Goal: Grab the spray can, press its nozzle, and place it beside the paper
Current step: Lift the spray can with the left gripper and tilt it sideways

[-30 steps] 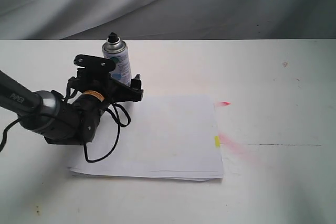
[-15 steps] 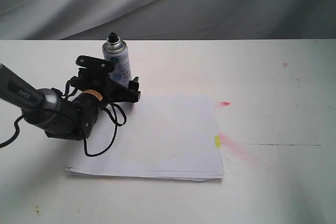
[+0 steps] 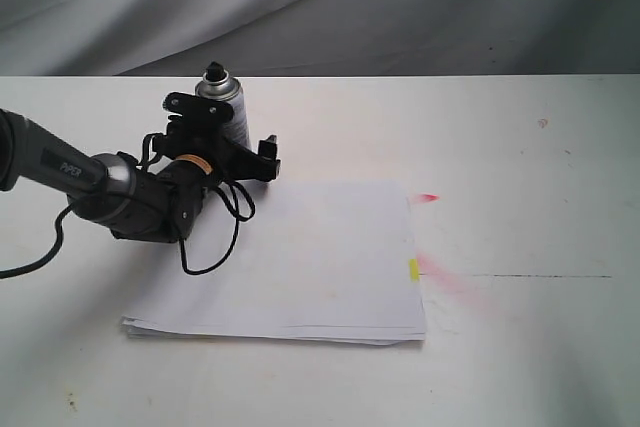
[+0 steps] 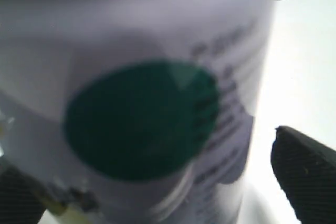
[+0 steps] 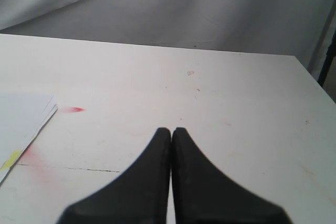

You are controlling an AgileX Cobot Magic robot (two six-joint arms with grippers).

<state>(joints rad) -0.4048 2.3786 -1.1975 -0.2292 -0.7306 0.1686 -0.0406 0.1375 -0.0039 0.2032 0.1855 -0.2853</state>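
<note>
while exterior shows the nozzle (image 3: 213, 71), left wrist shows teal dot (image 4: 142, 120)

Left end effector (image 3: 225, 135): moved from just short of the spray can (image 3: 224, 94) to straddling it, jaws wide. Arm body: shifted along the paper's (image 3: 320, 257) left edge toward the can.

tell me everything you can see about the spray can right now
The spray can is a small silver metal cylinder with a white label carrying a teal dot and fine print, topped by a domed shoulder and a black nozzle. It stands upright on the white table, just beyond the paper's far left corner. The open left pincer straddles its lower body, one pad clearly apart from it; its base is hidden.
</note>
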